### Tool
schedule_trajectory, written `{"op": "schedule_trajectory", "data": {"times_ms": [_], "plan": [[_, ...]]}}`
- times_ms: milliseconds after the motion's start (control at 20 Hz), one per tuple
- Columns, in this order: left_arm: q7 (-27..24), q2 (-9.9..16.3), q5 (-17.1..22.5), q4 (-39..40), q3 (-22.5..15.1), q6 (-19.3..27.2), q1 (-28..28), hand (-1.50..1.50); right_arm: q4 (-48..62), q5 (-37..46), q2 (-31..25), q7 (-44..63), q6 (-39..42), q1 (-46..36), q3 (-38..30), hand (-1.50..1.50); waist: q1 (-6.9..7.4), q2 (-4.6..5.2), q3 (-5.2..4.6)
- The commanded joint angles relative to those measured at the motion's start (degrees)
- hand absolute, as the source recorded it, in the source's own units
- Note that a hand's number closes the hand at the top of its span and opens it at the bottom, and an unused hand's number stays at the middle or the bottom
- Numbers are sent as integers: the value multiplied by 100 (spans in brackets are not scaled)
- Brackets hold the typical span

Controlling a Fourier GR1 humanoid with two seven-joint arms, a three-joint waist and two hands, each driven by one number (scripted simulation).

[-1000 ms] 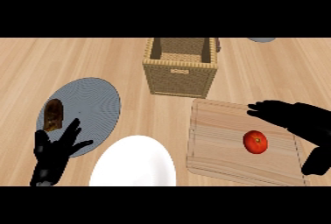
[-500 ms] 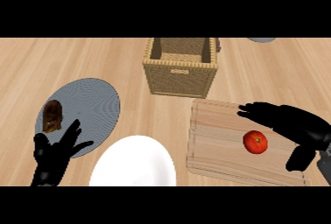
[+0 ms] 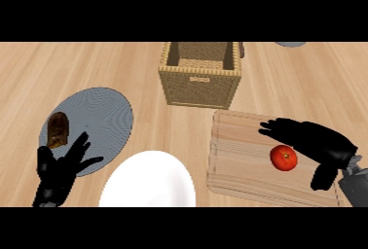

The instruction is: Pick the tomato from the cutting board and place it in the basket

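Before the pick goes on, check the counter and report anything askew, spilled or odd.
Nothing stands out. The tomato lies whole on the cutting board, the basket stands upright, and the right hand hovers open over the tomato.

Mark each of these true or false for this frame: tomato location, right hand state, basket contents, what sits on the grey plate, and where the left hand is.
1. The tomato lies on the cutting board. True.
2. The right hand has closed round the tomato and lifted it. False: its fingers are spread above the tomato, thumb to the tomato's right, and the tomato is on the board.
3. The basket already holds the tomato. False: no tomato shows inside it.
4. A brown item sits on the grey plate. True.
5. The left hand rests open at the lower left, beside the white plate. True.
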Motion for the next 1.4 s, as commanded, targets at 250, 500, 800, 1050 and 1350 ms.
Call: {"op": "schedule_trajectory", "data": {"times_ms": [250, 500, 800, 1050, 1350], "plan": [[149, -118, -252, 269, -64, -42, 133, 0, 1052, 691, 347, -188, -378, -264, 122, -150, 41, 59, -47], [311, -239, -442, -372, -177, 117, 651, 0, 474, 857, 604, 48, -312, 211, 209, -150, 8, 31, -49], [228, -234, -385, 140, 113, -167, 136, 0, 1292, 946, 774, -275, -137, -516, -91, -150, 31, 46, -49], [397, -439, -513, -17, 39, -3, 129, 0, 1144, 1289, 431, -903, -800, -199, -15, 150, 8, 43, -48], [236, -420, -602, 149, 220, -86, 105, 0, 1030, 1615, 437, -1111, -1135, -104, -41, 150, -14, 34, -51]]}}
